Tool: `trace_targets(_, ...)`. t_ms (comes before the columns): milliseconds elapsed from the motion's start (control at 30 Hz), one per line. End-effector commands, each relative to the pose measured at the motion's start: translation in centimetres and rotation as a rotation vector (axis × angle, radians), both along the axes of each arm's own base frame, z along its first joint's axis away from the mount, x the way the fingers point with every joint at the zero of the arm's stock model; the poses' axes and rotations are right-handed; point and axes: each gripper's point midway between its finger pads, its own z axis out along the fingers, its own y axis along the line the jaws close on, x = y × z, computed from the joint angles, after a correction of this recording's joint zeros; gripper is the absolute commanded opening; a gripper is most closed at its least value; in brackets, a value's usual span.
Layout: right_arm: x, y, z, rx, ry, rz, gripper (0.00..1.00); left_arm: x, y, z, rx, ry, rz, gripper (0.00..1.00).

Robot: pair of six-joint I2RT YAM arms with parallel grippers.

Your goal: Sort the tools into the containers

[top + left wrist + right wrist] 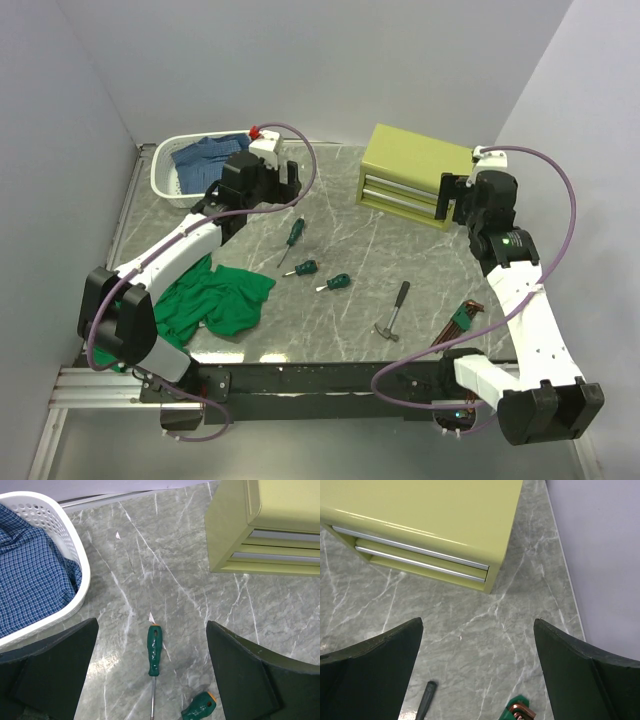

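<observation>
The grey marbled table top carried everything. At its far right stood the olive-yellow boxy metal tool chest, its 2 silver-fronted drawers both looking pushed in. Well to the left of the chest sat a white lattice plastic basket holding blue checked fabric. Nearer than the chest and far to its left lay a crumpled green cloth.

The left gripper hung with its jaws wide apart and empty over the long dark-green-handled screwdriver, which lay left of the chest and nearer. The right gripper hung just in front of the chest's right corner, jaws likewise spread and empty.

The black-handled hammer lay well in front of the chest, and the fanned hex-key set in front toward its right. 1 stubby green-handled screwdriver and a second stubby screwdriver lay in front and to its left.

All 5 tools lay outside the chest, so the sorting looked barely begun, at the approach to a first pick. The next move seemed to call for the left gripper to drop and close across the long screwdriver's handle. A drawer also needed pulling out, probably by the right gripper catching its thin silver front.
</observation>
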Motion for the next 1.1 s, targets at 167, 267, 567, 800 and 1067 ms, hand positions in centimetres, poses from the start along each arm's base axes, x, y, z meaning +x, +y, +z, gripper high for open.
trace_targets(167,2.6,-2.2,5.1,-0.043,-0.148,-0.112,1.0,0.6,-1.5,2.4,-0.058,-0.041,-0.043,0.96)
trace_targets(267,4.1,-3.3,6.1,-0.056,-0.162,-0.186,1.0,0.6,-2.2,2.4,-0.079,-0.028,-0.066,0.96)
trace_targets(567,10.3,-3.4,6.5,0.07,-0.175,-0.248,0.11,0.3,-4.8,1.0,-0.118,0.025,-0.155,0.7)
trace_targets(800,16.9,-4.6,4.4,0.192,-0.118,-0.196,0.0,0.1,-7.9,-0.3,-0.16,0.062,-0.238,0.01)
trace_targets(1067,24.8,-7.2,-0.9,0.189,-0.067,-0.203,0.01,0.6,-12.9,-4.2,-0.147,0.131,-0.313,0.01)
